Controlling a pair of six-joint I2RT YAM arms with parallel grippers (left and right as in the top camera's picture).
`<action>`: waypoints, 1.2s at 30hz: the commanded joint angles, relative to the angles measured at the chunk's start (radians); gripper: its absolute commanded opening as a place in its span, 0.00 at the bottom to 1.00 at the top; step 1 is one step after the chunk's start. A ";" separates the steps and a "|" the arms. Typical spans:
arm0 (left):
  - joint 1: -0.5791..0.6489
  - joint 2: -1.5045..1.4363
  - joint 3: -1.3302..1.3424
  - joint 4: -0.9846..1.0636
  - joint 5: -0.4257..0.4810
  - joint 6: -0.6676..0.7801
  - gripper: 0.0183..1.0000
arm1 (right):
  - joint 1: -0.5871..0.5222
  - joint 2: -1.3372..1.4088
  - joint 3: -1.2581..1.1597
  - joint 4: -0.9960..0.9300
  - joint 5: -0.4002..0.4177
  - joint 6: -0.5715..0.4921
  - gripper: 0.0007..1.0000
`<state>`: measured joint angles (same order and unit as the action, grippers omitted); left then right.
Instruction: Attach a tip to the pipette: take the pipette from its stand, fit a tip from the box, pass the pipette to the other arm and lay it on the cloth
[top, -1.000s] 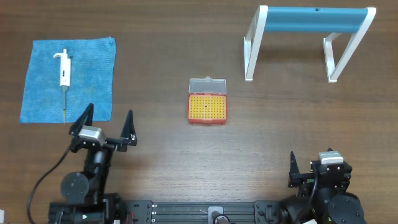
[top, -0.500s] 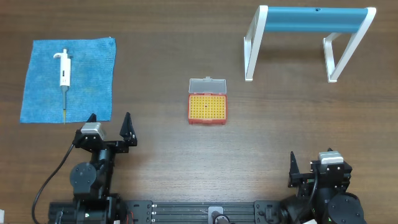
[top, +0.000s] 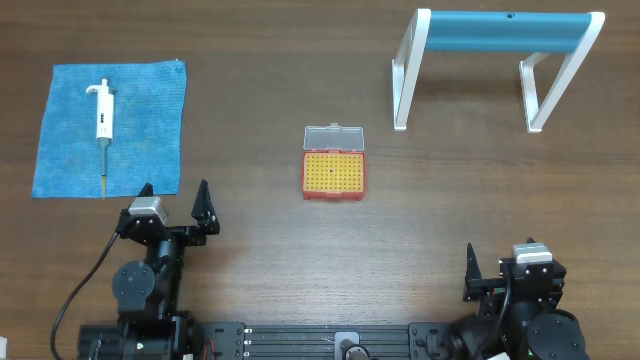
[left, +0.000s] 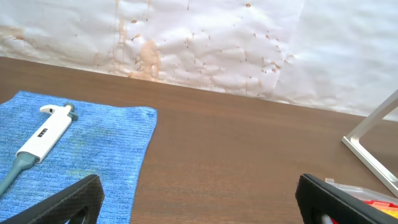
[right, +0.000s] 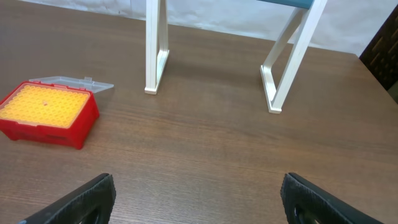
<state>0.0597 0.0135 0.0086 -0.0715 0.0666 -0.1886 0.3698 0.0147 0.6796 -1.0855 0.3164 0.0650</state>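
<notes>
Pipette (top: 103, 118) on cloth (top: 150, 105), well apart from tip box (top: 333, 175).

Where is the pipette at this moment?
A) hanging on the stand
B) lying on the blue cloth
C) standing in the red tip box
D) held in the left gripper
B: the pipette lies flat on the blue cloth, and the left gripper is open and apart from it.

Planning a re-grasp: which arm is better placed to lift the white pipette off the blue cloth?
Probably left. The left gripper, open, sits by the blue cloth near the white pipette; the right gripper is across the table.
</notes>
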 joint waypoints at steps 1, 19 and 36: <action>-0.006 -0.010 -0.003 -0.008 -0.026 -0.013 1.00 | 0.004 0.002 -0.001 0.002 0.008 -0.011 0.86; -0.006 -0.010 -0.003 -0.008 -0.026 -0.013 1.00 | -0.175 0.002 -0.150 0.425 -0.138 -0.022 0.86; -0.006 -0.010 -0.003 -0.008 -0.026 -0.013 1.00 | -0.341 -0.014 -0.637 1.020 -0.328 -0.022 0.86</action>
<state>0.0597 0.0128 0.0082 -0.0731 0.0525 -0.1886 0.0017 0.0139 0.0612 -0.0738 0.0071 0.0532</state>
